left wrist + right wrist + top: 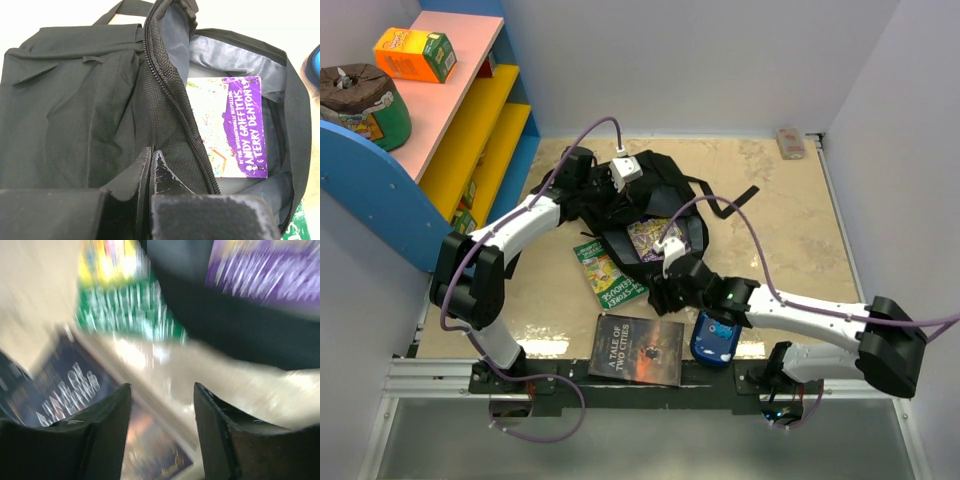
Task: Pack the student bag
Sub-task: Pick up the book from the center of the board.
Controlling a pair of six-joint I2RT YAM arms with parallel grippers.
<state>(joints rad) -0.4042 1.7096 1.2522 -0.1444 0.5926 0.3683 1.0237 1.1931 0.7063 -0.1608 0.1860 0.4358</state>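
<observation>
**Black fabric, all flop: bag pinned open at the zip edge**

Black cloth bag (640,205) lies flat on the surface (790,230), mid-far, main pocket gaping toward the near side. Left fingers (167,179) are clenched on a fold of its fabric just by the zip (170,95), lifting that lip so the grey lining shows. Purple book (230,125) lies inside, flat.

Right fingers (105,415) are spread w/ nothing between them, low over the surface near the bag's front edge. That view is badly blurred, so no finer detail.

Handling, as a guess:
- Bag is soft and has no frame. It'll sag shut wherever it isn't held, so one pinch probably won't keep the whole mouth open.
- Light with just one book in it, so it may slide or bunch if a book is shoved in rather than dropped in.
- Best holds: the zip seam or the padded rim, where the cloth is doubled. The thin lining looks slippery and is likely to pull out instead.
- Straps are loose and splayed at the far side; easy to snag.

Not packed yet: green book (608,272) touching the bag's near-left edge, dark book (637,348) near the front edge of the surface, blue pencil case (717,338) just beside it under the right arm. Books are stiff, flat and thin, so edges are the place to grip.
</observation>
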